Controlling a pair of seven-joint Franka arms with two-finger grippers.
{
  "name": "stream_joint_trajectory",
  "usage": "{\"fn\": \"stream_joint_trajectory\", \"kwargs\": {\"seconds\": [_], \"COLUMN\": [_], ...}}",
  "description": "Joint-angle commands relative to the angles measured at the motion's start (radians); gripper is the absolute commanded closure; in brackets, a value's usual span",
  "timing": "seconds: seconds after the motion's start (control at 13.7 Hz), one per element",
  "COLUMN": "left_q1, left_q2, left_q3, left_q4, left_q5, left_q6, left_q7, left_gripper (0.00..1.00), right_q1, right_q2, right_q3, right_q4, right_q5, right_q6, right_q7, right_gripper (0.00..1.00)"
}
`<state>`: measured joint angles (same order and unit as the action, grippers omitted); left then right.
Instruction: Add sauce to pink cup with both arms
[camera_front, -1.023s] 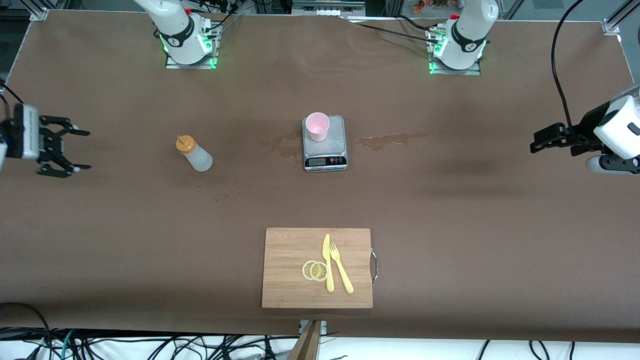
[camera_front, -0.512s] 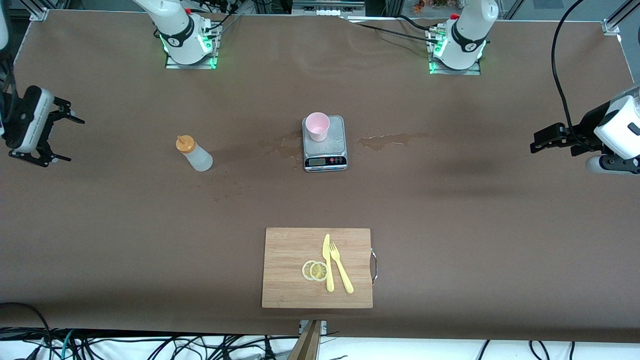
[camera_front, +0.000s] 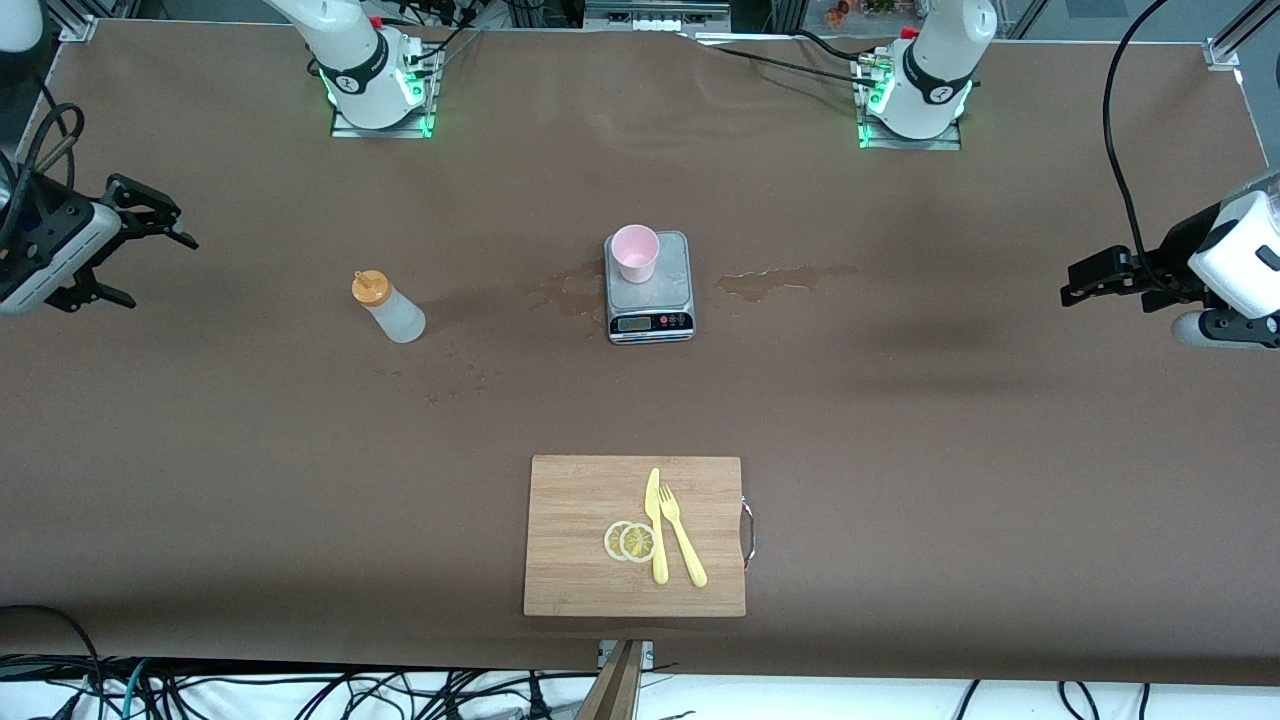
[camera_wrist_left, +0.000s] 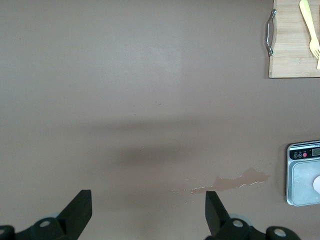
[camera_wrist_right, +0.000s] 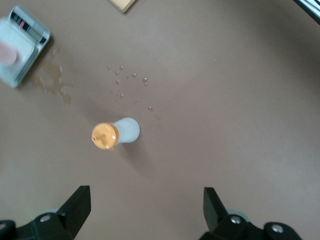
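Note:
The sauce bottle (camera_front: 388, 307), whitish with an orange cap, stands upright on the table toward the right arm's end, apart from the scale. In the right wrist view the sauce bottle (camera_wrist_right: 117, 132) shows from above, well ahead of the jaws. The pink cup (camera_front: 635, 252) stands on a grey scale (camera_front: 650, 300) at mid-table. My right gripper (camera_front: 155, 268) hangs open over that end of the table, short of the bottle; the right gripper (camera_wrist_right: 146, 197) has nothing between its fingers. My left gripper (camera_front: 1068, 285) waits open over the left arm's end; the left gripper (camera_wrist_left: 148, 197) holds nothing.
A wooden cutting board (camera_front: 580, 500) with a yellow knife, a fork and lemon slices lies nearer to the front camera than the scale. Wet stains (camera_front: 780, 280) mark the table beside the scale. Small drops (camera_front: 440, 385) dot the table close to the bottle.
My right gripper has risen and swung toward the robots' side, turning as it went, still open. The left arm, bottle and cup have not moved.

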<state>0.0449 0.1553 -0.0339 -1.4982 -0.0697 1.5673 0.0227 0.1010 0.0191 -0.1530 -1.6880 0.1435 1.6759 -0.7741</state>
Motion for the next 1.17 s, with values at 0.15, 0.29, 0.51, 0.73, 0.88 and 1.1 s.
{"fn": "stream_joint_trajectory", "kwargs": {"seconds": [0.15,0.29,0.51,0.73,0.88,1.1], "left_q1": [-0.002,-0.002,-0.002,-0.002,-0.002,-0.002], "left_q2": [0.013,0.013,0.013,0.013,0.013,0.013], "left_q3": [0.003,0.003,0.002,0.0,0.0,0.0], "left_q4": [0.029,0.029,0.029,0.029,0.029,0.029], "left_q5": [0.013,0.013,0.033,0.033,0.031,0.031], "left_q6": [-0.01,-0.009,-0.009,-0.009,-0.009,-0.009], "left_q7": [0.022,0.023,0.023,0.023,0.022,0.02], "left_gripper": [0.0,0.0,0.0,0.0,0.0,0.0], "right_q1": [0.037,0.06,0.059,0.059,0.059,0.059], "right_q2": [-0.065,-0.077,-0.079,-0.082,-0.088,-0.09], "right_q3": [0.056,0.078,0.061,0.053,0.056,0.058], "right_q4": [-0.021,-0.018,-0.018,-0.016,-0.016,-0.012], "right_q5": [-0.067,-0.096,-0.105,-0.12,-0.166,-0.168], "right_q6": [-0.002,-0.014,-0.005,-0.013,-0.037,-0.059], "right_q7": [0.452,0.672,0.708,0.708,0.704,0.711], "right_gripper": [0.0,0.0,0.0,0.0,0.0,0.0]}}
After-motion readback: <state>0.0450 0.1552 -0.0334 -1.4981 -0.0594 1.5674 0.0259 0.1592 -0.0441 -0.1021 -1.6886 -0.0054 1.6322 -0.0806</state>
